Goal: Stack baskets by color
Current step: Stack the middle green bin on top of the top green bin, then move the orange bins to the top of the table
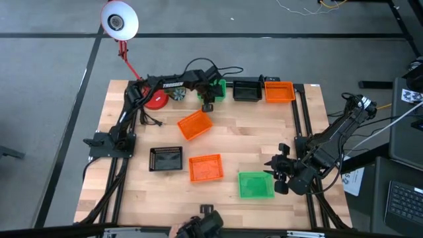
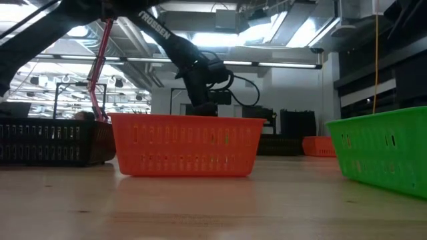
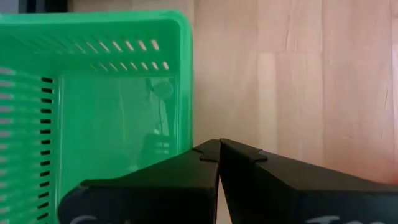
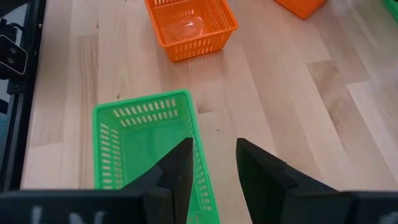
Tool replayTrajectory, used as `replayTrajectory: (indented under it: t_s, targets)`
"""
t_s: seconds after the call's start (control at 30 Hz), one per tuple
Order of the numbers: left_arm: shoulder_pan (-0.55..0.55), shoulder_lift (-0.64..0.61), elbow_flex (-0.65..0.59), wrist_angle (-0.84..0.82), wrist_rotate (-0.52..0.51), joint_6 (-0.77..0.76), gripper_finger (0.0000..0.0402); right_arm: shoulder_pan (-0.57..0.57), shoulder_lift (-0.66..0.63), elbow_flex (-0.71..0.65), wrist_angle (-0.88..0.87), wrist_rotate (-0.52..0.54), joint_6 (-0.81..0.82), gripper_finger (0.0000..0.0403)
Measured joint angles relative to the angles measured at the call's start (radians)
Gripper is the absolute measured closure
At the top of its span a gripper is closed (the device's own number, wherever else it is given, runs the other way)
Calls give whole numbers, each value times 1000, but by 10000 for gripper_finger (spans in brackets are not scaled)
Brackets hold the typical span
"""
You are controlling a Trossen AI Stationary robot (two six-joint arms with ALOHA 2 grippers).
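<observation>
The left gripper is seen pressed fully closed and empty, just beside a green basket at the table's far edge. The right gripper is parted partway, holding nothing, above the rim of a near green basket. In both the high and low views is the black basket shown beside an orange basket.

Green, orange, black baskets lie apart, seemingly all unstacked
</observation>
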Motion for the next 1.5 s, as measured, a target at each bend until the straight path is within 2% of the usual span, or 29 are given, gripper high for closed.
replayTrajectory:
  t_s: [0.17,0.4,0.53,0.6,0.8,0.87,0.97,1.03,1.2,1.37,1.47,1.5]
  targets:
    - [4,0,0,0,13,0,401,0,0,0,4,0,6,280]
    - [-56,-9,1,-3,24,0,401,0,0,0,26,0,3,280]
    - [-121,-61,1,-86,4,-46,401,0,0,0,33,0,2,280]
    - [-159,-108,2,-185,-16,-72,401,0,0,0,43,0,1,280]
    - [-287,-254,1,-444,-155,-104,401,0,0,0,55,1,0,280]
    - [-304,-284,-1,-515,-184,-137,401,0,0,0,61,1,0,280]
    - [-298,-276,-42,-524,-208,-175,401,0,1,0,77,8,-1,280]
    - [-284,-251,-94,-491,-211,-177,401,0,1,0,90,9,-1,280]
    - [-265,-150,-187,-196,-229,-177,401,0,1,0,104,3,-2,280]
    - [-292,-83,-146,210,-180,-184,401,0,1,0,107,1,-31,280]
    - [-337,-95,-99,308,-149,-202,401,0,1,0,116,0,-50,280]
    - [-352,-117,-85,268,-149,-202,401,0,1,0,117,-2,-50,280]
